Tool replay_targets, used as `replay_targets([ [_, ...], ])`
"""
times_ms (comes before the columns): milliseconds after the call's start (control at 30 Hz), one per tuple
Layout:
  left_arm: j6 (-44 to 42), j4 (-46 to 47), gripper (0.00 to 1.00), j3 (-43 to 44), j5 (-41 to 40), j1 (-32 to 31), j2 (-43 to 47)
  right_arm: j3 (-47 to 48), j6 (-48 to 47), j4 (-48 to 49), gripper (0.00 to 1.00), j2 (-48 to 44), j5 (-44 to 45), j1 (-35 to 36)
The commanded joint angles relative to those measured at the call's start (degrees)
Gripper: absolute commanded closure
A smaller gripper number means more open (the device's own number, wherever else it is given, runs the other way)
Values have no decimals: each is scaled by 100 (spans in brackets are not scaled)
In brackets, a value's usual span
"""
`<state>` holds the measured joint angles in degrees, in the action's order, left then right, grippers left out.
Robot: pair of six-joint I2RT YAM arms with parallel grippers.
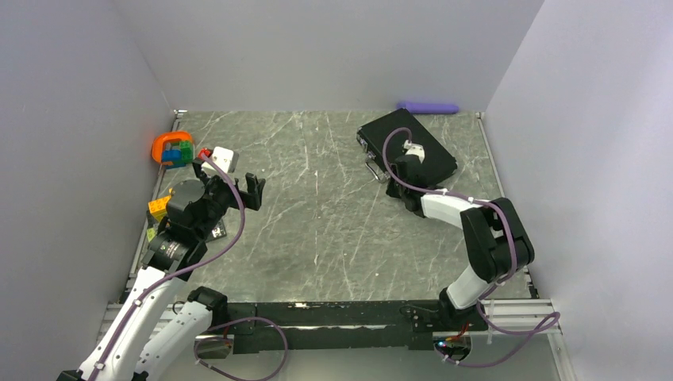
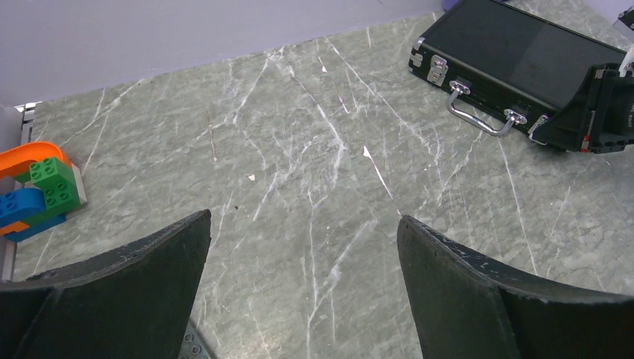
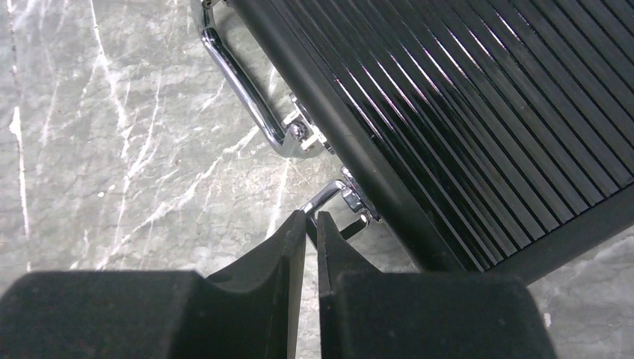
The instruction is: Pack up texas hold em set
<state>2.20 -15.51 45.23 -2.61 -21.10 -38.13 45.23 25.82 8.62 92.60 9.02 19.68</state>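
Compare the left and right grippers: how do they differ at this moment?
The left gripper is open, jaws wide apart; the right gripper is shut. The left gripper hangs over the table; the right gripper sits at the briefcase's front edge, tips by a silver latch. Both have black jaws.

The briefcase (image 1: 437, 155) is black, its lid ribbed in fine glossy parallel lines, with a bright chrome handle (image 3: 247, 82) and latches (image 3: 351, 198). Under it the table (image 1: 317, 206) is grey-green marble streaked with thin white veins. Just beyond the briefcase lies a purple stick (image 1: 427, 106); well to its left, an orange ring (image 1: 168, 143) holds green and blue blocks (image 2: 52, 179).
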Motion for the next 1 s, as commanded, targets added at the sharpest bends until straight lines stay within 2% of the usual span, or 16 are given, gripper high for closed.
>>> replay_targets([
  [0,21,100,2,141,50,-21,25,-56,-301,-40,86,71,723,267],
  [267,26,93,2,152,97,-25,43,-159,-787,108,86,100,1644,720],
  [600,42,90,2,152,111,-24,80,410,-565,-765,86,822,1932,803],
  [867,36,109,2,126,82,-25,119,591,-728,-843,84,352,1583,927],
  [967,35,105,2,124,76,-19,114,787,-729,-1177,81,38,1395,935],
])
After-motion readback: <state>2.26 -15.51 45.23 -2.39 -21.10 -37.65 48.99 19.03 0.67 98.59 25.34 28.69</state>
